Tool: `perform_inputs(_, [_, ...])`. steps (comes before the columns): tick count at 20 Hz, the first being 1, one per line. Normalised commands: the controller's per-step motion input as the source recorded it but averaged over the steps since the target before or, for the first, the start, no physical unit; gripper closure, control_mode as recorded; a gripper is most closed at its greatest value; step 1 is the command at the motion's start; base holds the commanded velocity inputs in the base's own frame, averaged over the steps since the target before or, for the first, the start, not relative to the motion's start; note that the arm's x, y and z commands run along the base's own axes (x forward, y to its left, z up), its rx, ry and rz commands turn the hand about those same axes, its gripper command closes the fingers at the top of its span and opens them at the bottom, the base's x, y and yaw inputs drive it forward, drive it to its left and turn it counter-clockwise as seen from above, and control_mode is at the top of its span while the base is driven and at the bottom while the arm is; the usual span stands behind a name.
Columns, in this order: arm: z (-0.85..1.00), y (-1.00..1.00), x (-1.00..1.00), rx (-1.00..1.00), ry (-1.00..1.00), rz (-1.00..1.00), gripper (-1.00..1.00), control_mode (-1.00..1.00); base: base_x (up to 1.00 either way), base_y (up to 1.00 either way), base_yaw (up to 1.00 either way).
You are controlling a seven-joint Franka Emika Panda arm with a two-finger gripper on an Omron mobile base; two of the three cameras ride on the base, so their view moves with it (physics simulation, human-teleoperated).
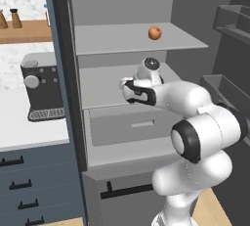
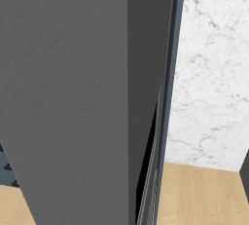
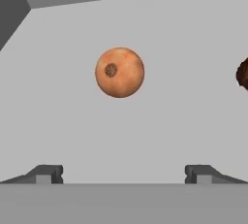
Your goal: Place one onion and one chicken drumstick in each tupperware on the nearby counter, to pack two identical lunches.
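Fingers [image 3: 124, 174] spread fully wide, holding nothing; bare grey shelf floor lies between them and the onion [image 3: 119, 72]. The onion sits free beyond the fingers on that floor, with open room on every side. A dark reddish-brown item [image 3: 243, 74], cut by the frame edge, lies right of the onion, well apart from it. From the left base camera, another onion [image 1: 155, 33] rests on the fridge's upper shelf [image 1: 132, 39]. A coffee machine [image 1: 43, 87] stands on the white tabletop [image 1: 24, 127], left of the fridge.
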Motion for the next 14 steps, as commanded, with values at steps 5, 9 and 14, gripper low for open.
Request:
perform_inputs(5, [-0.15,0.0,0.36,0.0,0.0,0.0,-1.0,-1.0,0.0,0.0,0.0])
perform_inputs(9, [-0.09,0.0,0.55,0.0,0.0,0.0,-1.0,-1.0,0.0,0.0,0.0])
perform_inputs(14, [-0.14,0.0,0.5,0.0,0.0,0.0,-1.0,-1.0,0.0,0.0,0.0])
